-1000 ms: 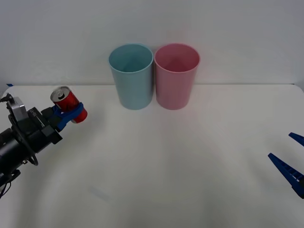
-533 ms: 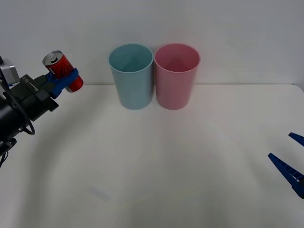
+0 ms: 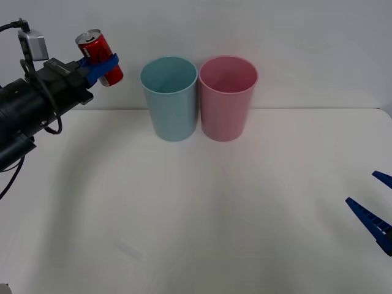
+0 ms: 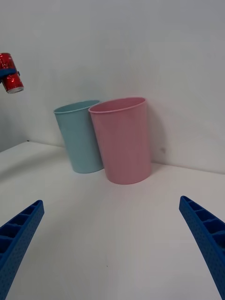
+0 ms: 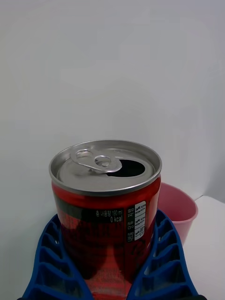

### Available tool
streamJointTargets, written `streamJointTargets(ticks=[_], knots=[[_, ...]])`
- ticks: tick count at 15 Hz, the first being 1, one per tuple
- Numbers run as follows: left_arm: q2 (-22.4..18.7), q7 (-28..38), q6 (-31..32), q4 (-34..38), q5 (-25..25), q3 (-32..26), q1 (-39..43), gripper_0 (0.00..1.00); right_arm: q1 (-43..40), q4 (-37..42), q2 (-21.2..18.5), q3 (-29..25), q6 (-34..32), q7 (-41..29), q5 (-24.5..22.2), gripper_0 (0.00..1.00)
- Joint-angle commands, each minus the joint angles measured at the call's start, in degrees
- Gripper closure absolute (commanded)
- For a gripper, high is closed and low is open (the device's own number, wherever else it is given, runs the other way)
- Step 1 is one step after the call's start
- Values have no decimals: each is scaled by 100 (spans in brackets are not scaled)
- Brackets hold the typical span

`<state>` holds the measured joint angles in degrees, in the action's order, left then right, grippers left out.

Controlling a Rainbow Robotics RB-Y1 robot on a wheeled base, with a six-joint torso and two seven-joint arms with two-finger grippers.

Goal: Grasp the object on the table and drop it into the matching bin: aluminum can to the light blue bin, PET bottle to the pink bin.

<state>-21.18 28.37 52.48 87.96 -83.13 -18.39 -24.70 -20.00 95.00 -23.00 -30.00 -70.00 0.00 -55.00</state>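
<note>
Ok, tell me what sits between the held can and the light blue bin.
Nothing. In the front view the aluminum can, clamped in the left tool, hangs to the left of the light blue bin, with just bare wall in the gap.

I see bright, even, diffuse light overhead; the table (image 3: 202, 208) shows a soft broad shadow curving below the left arm. Mild glare on the aluminum can (image 5: 107, 211) top. Front view is slightly soft, no edge distortion

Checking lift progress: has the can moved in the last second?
Yes. The aluminum can, held in the left gripper, rose from below the light blue bin rim to above it, and slightly closer.
</note>
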Motion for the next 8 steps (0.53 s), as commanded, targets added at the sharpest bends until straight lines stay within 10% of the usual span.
streamJointTargets(ticks=[1,8], knots=[[0,-95,8,-824,-265,72,-685,100,0,0,0,0,0,0,0,0],[44,-270,-44,-2643,-862,309,-2223,100,0,0,0,0,0,0,0,0]])
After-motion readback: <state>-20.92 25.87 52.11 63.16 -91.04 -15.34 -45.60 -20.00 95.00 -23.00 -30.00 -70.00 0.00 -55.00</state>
